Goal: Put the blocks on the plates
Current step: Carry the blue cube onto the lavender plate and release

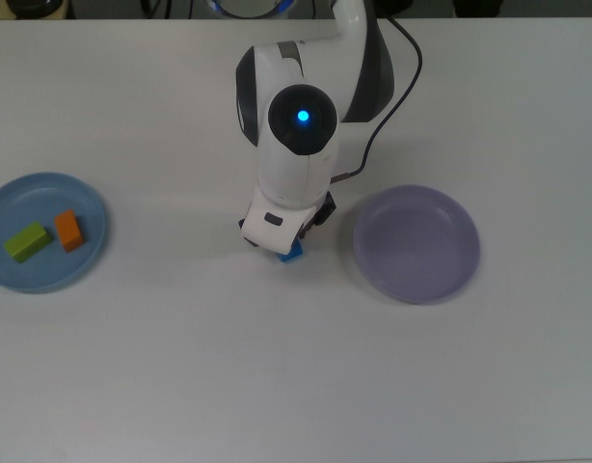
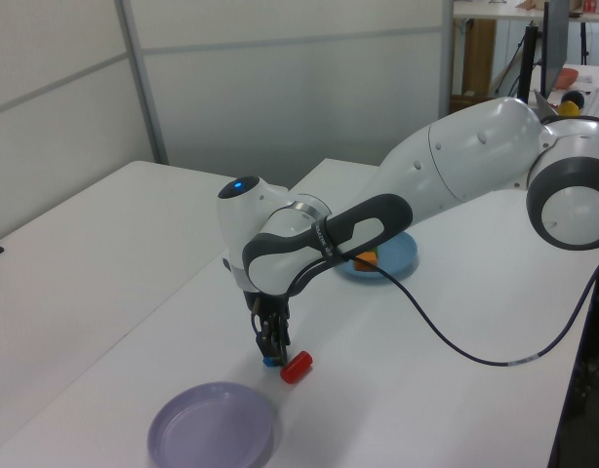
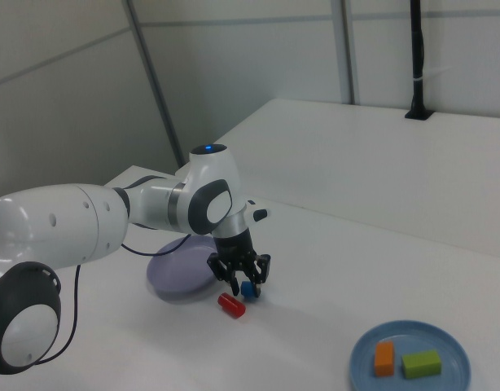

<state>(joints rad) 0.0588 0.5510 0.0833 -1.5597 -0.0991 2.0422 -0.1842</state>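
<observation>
On light blue round plate (image 1: 84, 256): lime-green brick (image 1: 27, 241) and orange brick (image 1: 69, 231), done. Beside empty lavender plate (image 1: 417, 244): small blue cube (image 3: 249, 288) between spread fingers of gripper (image 3: 240, 279), not yet gripped; red cylinder piece (image 3: 230, 305) waiting on white table (image 1: 277, 367).

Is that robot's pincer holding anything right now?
Not yet. The open pincer has its fingers down on either side of the blue cube on the table, but they have not closed on it.
</observation>
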